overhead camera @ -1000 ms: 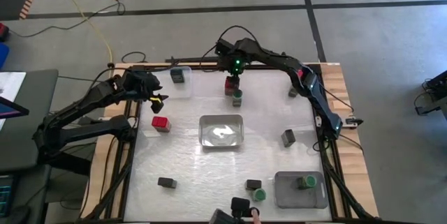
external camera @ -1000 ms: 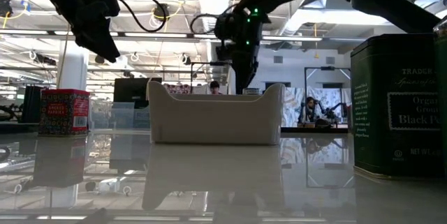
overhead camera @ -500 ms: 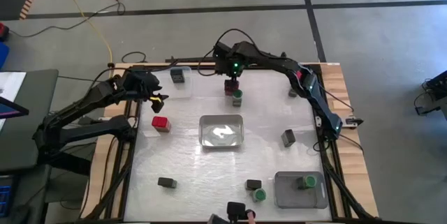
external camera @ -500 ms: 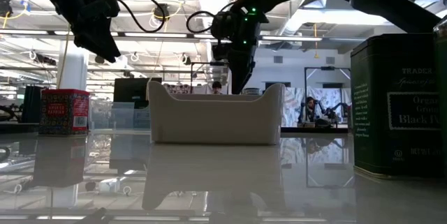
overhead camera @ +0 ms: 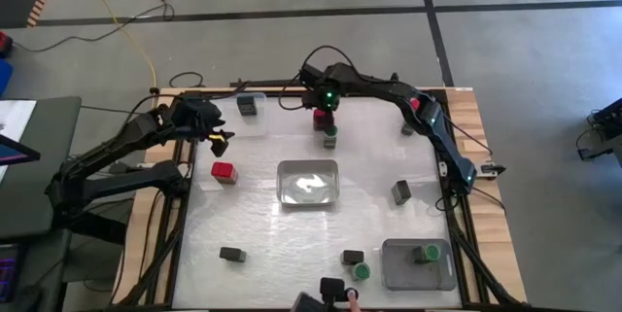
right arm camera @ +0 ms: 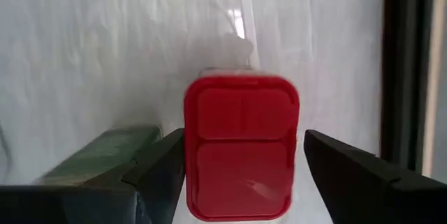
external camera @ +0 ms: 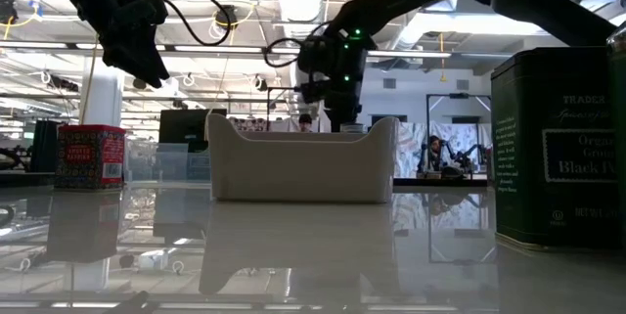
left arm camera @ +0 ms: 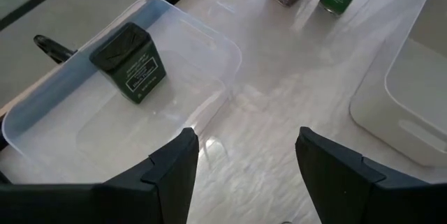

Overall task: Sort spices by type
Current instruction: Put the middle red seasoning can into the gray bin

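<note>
Your right claw [right arm camera: 241, 175] hangs above the red-capped spice [right arm camera: 241, 147] at the far edge of the tabletop [overhead camera: 292, 225], fingers spread wide to either side of the cap and not touching it. Come straight down and centre it before closing, because the green-capped spice [right arm camera: 105, 155] stands just beside it (1 finger must slip between the 2). The cap is glossy, square with rounded corners, probably slick. Your left claw [left arm camera: 241, 182] waits open near the clear tray [left arm camera: 42, 123] holding a black boxy spice [left arm camera: 129, 62].
</note>
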You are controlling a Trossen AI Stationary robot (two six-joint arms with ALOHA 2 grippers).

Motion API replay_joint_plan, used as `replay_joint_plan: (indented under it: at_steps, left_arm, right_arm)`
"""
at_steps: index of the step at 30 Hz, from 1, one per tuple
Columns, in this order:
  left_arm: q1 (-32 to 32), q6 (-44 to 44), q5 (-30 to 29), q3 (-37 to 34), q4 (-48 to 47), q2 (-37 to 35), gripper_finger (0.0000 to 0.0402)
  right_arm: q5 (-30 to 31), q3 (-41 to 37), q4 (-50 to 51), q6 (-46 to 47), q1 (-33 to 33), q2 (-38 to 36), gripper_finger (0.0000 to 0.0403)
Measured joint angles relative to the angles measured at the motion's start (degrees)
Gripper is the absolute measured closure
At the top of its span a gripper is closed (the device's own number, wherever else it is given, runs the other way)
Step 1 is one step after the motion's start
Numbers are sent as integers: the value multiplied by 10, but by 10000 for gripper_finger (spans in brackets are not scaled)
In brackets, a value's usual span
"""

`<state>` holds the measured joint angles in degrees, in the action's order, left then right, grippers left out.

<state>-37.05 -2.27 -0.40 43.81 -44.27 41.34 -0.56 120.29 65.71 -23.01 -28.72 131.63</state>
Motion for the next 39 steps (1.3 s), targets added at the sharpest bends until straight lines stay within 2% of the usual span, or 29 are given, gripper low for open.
replay_joint_plan:
  at_steps: [4, 9, 18, 28, 33, 39]
  left_arm:
    - [0, -1, 0, 0, 0, 0, 173]
    - [0, 7, 0, 0, 0, 0, 173]
    - [0, 9, 0, 0, 0, 0, 173]
    - [0, 9, 0, 0, 7, 0, 173]
    - [0, 9, 0, 0, 17, 0, 173]
    - [4, 24, 0, 0, 30, -2, 173]
  right_arm:
    - [0, -8, 1, -1, -3, 0, 113]
    - [2, -8, 2, -23, -3, 0, 164]
    - [5, -5, 5, -23, 2, -4, 164]
    - [10, 100, 69, 83, 10, -43, 164]
    - [10, 123, 105, 139, 52, -94, 164]
    - [9, 123, 144, 178, 139, -147, 164]
